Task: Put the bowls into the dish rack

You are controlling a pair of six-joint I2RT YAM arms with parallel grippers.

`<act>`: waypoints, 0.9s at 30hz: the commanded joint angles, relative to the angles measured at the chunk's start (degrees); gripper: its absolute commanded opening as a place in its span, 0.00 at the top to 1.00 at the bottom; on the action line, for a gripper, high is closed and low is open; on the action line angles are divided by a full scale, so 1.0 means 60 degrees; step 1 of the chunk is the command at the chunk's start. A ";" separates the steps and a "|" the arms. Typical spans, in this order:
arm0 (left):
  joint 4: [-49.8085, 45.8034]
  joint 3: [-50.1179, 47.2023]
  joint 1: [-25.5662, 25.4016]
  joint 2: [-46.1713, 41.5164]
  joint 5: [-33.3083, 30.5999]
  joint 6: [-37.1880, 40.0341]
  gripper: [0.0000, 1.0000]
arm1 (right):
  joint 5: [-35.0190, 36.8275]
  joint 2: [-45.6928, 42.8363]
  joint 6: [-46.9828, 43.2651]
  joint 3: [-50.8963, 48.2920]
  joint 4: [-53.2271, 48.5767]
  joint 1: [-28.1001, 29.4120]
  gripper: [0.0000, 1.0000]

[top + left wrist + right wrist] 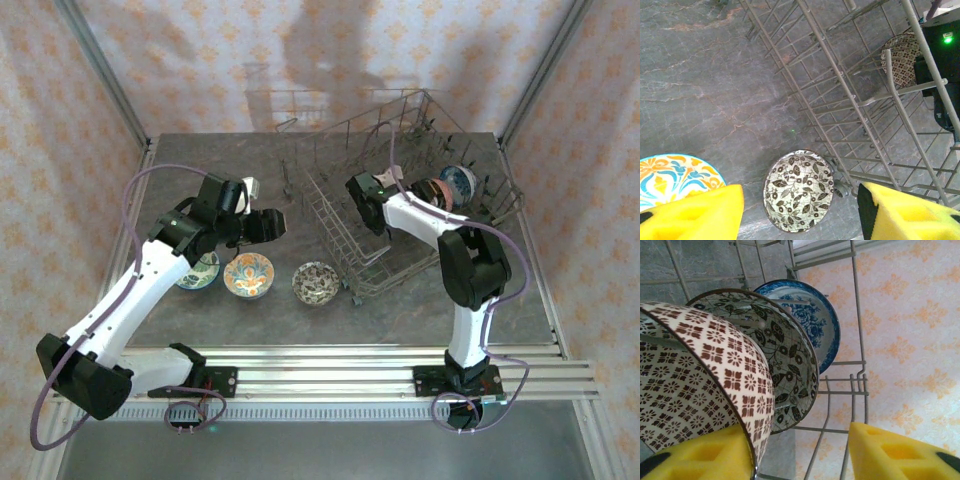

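Three bowls stand on edge inside the dish rack (335,230): a brown-patterned one (700,385), a leaf-patterned one (790,365) and a blue-white one (820,320). My right gripper (800,455) is open inside the rack; its left finger (695,455) lies against the brown bowl's rim and the right finger is apart from it. On the table in front of the rack lie a leaf-patterned bowl (799,192), an orange-teal bowl (675,177) and a green bowl (200,272). My left gripper (800,215) hangs open behind and to the left of the leaf-patterned bowl, holding nothing.
The rack (865,105) stands close to the right of the leaf-patterned bowl, one corner foot almost touching it. The right arm's black wrist (942,65) reaches over the rack. Patterned walls enclose the grey table (200,170).
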 commanded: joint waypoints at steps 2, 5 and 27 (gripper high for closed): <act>-0.0066 -0.0533 0.0056 0.0120 0.0037 -0.0133 0.37 | -0.0372 -0.0806 0.0581 0.0118 -0.0670 -0.0113 0.35; 0.0051 -0.0934 0.0064 0.0117 0.0161 -0.0491 0.37 | -0.0935 -0.1328 0.0667 -0.0051 -0.0739 -0.0140 0.26; 0.0050 -0.1344 -0.1778 0.2473 -0.0372 -0.1688 0.36 | -0.3144 -0.5760 0.2033 -0.1410 -0.1112 -0.0173 0.13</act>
